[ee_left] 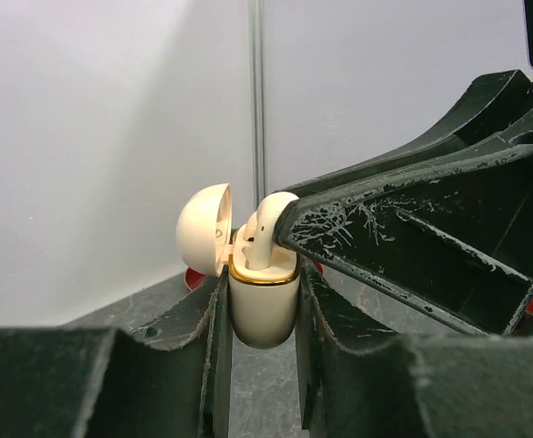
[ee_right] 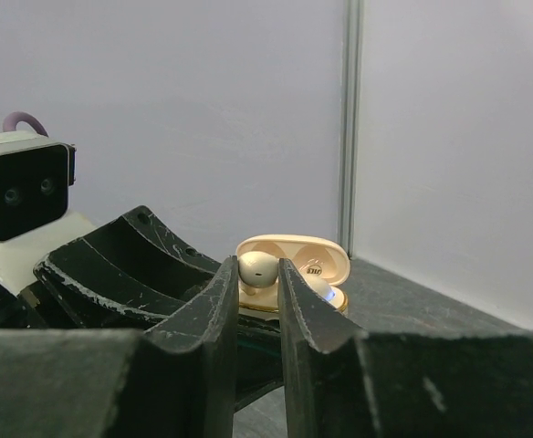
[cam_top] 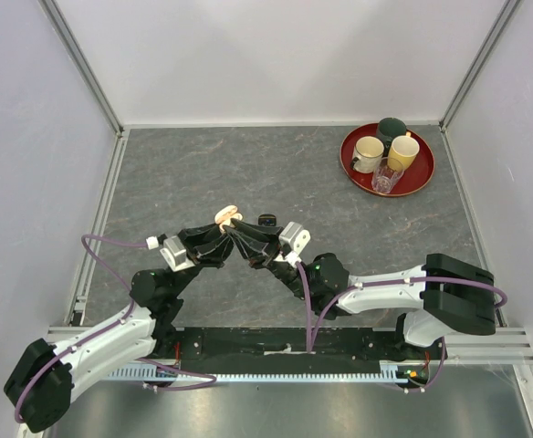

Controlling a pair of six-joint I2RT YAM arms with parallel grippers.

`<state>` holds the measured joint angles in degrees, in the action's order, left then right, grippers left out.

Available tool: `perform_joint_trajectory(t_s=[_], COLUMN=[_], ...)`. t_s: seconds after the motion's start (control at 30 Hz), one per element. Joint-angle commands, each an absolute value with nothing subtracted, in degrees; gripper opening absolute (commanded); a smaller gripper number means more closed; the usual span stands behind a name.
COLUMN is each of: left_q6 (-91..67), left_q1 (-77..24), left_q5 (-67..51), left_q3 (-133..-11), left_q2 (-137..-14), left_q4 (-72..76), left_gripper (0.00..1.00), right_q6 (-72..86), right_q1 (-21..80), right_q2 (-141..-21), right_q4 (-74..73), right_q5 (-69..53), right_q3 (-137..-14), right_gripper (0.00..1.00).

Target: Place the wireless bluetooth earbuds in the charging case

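Cream-white earbud (ee_left: 265,228) upright in open gold-rimmed cream charging case (ee_left: 263,306)

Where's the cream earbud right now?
In the right wrist view the cream earbud is pinched in the right gripper, at the mouth of the open charging case held by the left gripper.

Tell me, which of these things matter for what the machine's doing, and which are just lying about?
Part of the job: cream charging case, lid open, in the left pincer; cream earbud in the right pincer.
Lying about: red tray with cream mug, yellow mug, dark cup, clear glass.
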<state>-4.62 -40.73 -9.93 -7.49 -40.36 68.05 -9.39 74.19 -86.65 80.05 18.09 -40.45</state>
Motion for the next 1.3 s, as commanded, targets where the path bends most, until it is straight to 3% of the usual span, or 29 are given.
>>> perform_joint_trajectory(t_s=[0.0, 0.27, 0.63, 0.8, 1.1, 1.27], left_q6=[-3.5, -3.6, -3.3, -2.7, -2.5, -2.3], left_q1=[-40.9, -40.9, -40.9, -40.9, -40.9, -40.9], left_q5=[-8.1, -8.6, -9.1, -9.1, -9.1, -9.8], left_q3=[-8.7, -8.8, -9.1, -9.1, -9.1, -9.0], left_q2=[-38.9, -39.4, -39.4, -38.9, -37.7, -36.9], left_q4=[76.8, 76.6, 74.4, 73.0, 69.9, 68.6], left_gripper=[0.02, 0.02, 0.02, 0.02, 0.02, 0.02], right_q6=[-10.6, -10.2, -9.6, -8.8, -10.4, -6.0], right_q1=[74.5, 74.6, 74.7, 74.7, 74.6, 74.6], right_q2=[-85.6, -85.9, -85.5, -84.0, -77.5, -70.3], right_q4=[100.7, 100.7, 100.7, 100.4, 90.7, 69.2], right_q5=[19.1, 18.4, 16.9, 13.9, 12.6, 12.5], right_q3=[-40.2, -40.7, -40.8, -40.5, -41.0, -46.0], right_gripper=[0.26, 0.36, 0.36, 0.42, 0.50, 0.54])
